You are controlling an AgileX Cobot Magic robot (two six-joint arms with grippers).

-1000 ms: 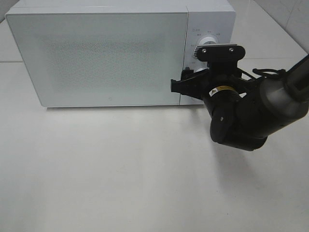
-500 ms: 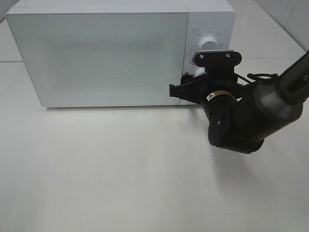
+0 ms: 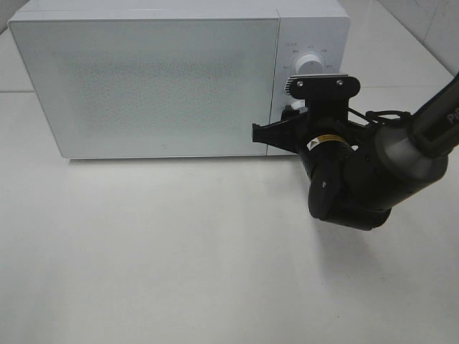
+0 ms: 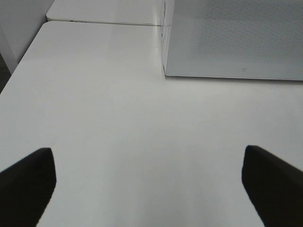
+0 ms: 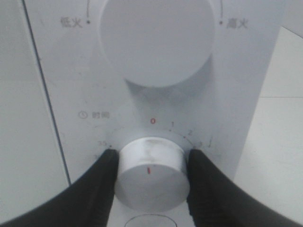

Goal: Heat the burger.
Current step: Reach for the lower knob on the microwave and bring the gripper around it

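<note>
Fingers (image 5: 106, 182) of my right gripper (image 5: 152, 153) pinch the timer knob (image 5: 150, 182), its mark at zero, on the microwave (image 3: 315, 18) at the bench's (image 3: 179, 272) far edge. The burger is unseen; I judge it sits behind the shut door (image 3: 143, 86). Next I turn the knob clockwise. The left gripper (image 4: 151, 189) gapes wide.

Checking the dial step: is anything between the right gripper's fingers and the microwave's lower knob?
Nothing visible does. The right gripper has a finger against each side of the lower knob. The microwave has its door shut, and no burger shows in any view.
</note>
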